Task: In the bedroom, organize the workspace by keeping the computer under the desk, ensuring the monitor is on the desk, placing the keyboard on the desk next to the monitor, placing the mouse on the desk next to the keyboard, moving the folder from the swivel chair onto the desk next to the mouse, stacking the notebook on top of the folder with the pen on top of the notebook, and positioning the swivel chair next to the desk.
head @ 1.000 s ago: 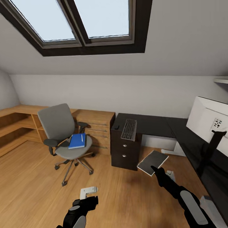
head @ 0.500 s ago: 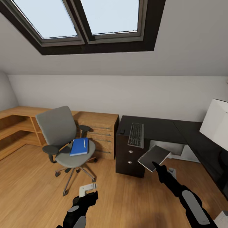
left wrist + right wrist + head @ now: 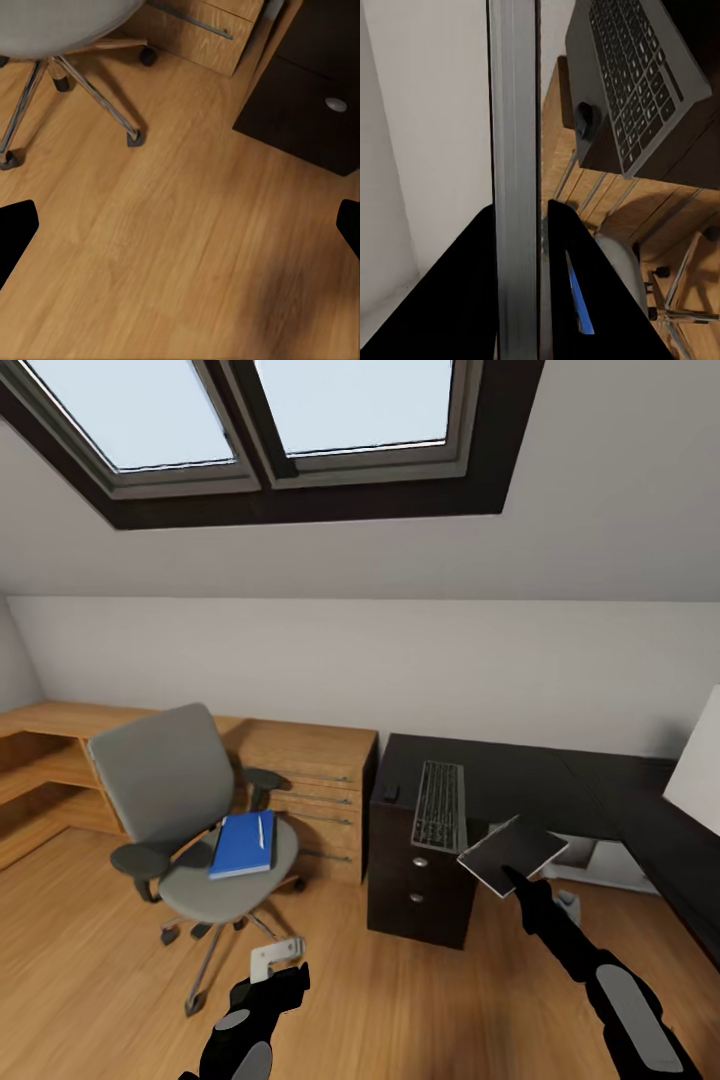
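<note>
My right gripper is shut on the dark-grey notebook, holding it in the air in front of the desk; the right wrist view sees the notebook edge-on between the two fingers. The keyboard and the small black mouse lie on the desk's left end. The blue folder rests on the swivel chair seat with the white pen on top. A white corner of the monitor shows at the right edge. My left gripper hangs open low over the floor.
A light wooden dresser and low shelving run along the back wall behind the chair. The desk's dark drawer unit stands beside the dresser. The chair's chrome base spreads over the wood floor. Skylights sit overhead.
The whole view has shifted, so the camera moved: chair and desk look nearer and the monitor has slid toward the right edge. The right gripper still holds the notebook.
</note>
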Available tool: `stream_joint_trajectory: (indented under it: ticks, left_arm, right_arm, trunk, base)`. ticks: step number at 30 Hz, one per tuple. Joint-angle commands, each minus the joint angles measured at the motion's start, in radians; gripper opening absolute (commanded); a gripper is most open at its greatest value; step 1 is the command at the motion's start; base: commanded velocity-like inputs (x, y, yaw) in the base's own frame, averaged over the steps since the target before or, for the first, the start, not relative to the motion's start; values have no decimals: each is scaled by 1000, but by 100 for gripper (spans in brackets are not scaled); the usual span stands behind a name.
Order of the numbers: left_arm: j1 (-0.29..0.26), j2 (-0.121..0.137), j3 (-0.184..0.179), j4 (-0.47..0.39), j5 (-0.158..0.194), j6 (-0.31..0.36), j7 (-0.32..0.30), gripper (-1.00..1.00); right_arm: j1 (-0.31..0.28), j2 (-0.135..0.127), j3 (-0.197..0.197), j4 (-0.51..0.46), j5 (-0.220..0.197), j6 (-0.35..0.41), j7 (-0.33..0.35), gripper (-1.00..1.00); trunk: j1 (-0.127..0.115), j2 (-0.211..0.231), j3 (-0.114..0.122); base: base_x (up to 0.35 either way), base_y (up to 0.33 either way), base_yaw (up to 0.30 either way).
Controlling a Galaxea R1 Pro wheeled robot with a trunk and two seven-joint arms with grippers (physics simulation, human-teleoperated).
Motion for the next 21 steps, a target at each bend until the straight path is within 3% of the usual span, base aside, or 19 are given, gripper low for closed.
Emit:
stream_joint_trajectory:
  ticks: [1,9,21]
  left_arm:
    - [-1,1,-3,-2,6,2,8,100]
    - [-1,1,-3,-2,6,2,8,100]
    - [-1,1,-3,-2,5,2,8,100]
  right_arm:
    - [-1,0,-5,0,-7,7,1,-100]
    - [-1,1,-64,8,-6,1,-3,-100]
    - [-2,-1,-79,87,-8,-105,-5,-100]
  trunk:
    - [1,-1,-1]
    - [1,-1,-1]
    - [1,-1,-1]
  base:
    - [322,-121,0]
    - [322,-133,0]
    - [320,-88,0]
